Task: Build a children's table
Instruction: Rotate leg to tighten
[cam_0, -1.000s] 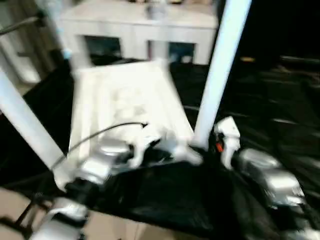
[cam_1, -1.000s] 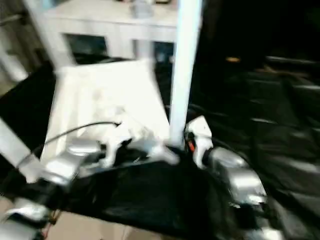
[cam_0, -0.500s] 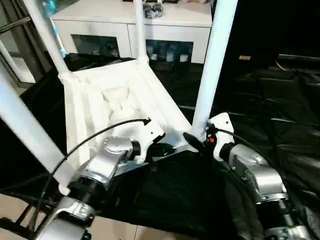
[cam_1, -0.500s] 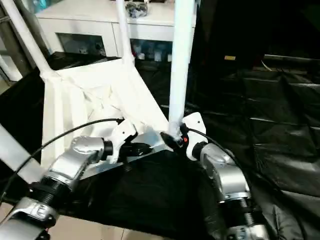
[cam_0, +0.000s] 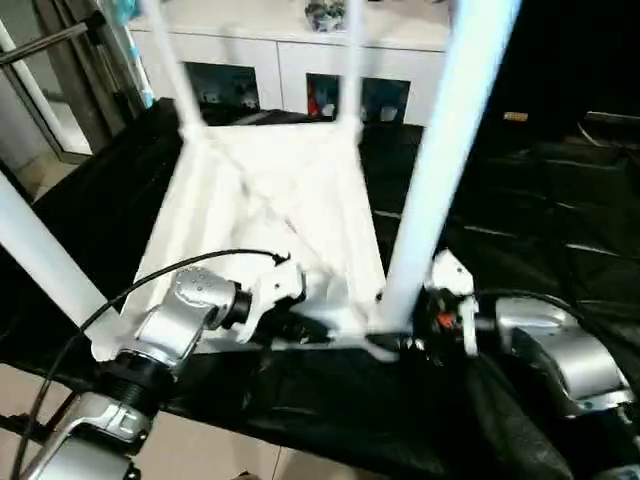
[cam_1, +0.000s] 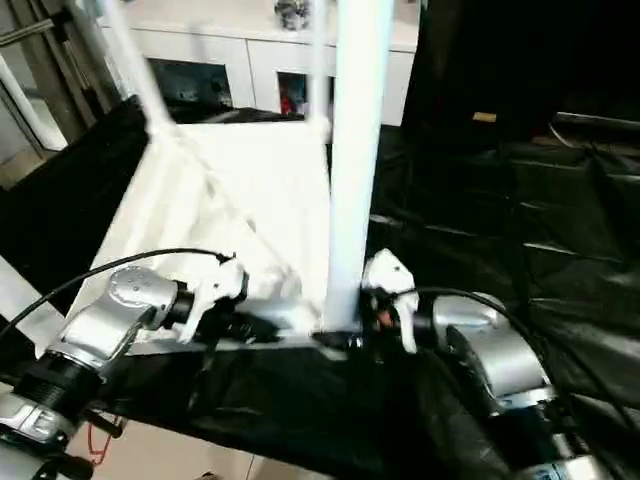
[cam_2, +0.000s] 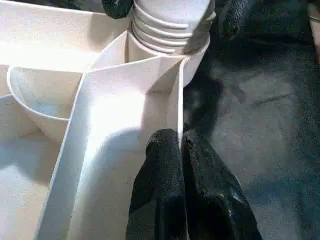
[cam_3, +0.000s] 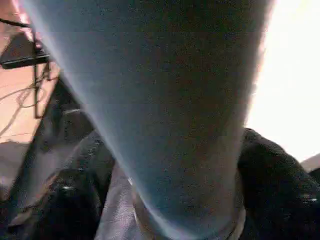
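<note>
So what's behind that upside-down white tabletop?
Behind the tabletop stands a white cabinet with glass doors; coloured items show through the glass, too blurred to name. The two far legs cross in front of it, and a strip of black cloth lies between it and the tabletop.

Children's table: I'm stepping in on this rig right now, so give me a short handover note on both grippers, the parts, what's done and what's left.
Left gripper: shut, pinching the thin rim of the tabletop beside the near right corner socket.
Right gripper: fingers on either side of the base of the near right leg; a firm clamp can't be confirmed.
Tabletop lies upside down on the black cloth. All four legs stand up from its corners.
Left to do: the near right leg's threads still show above the socket, so it looks not fully seated; then turn the table upright.
</note>
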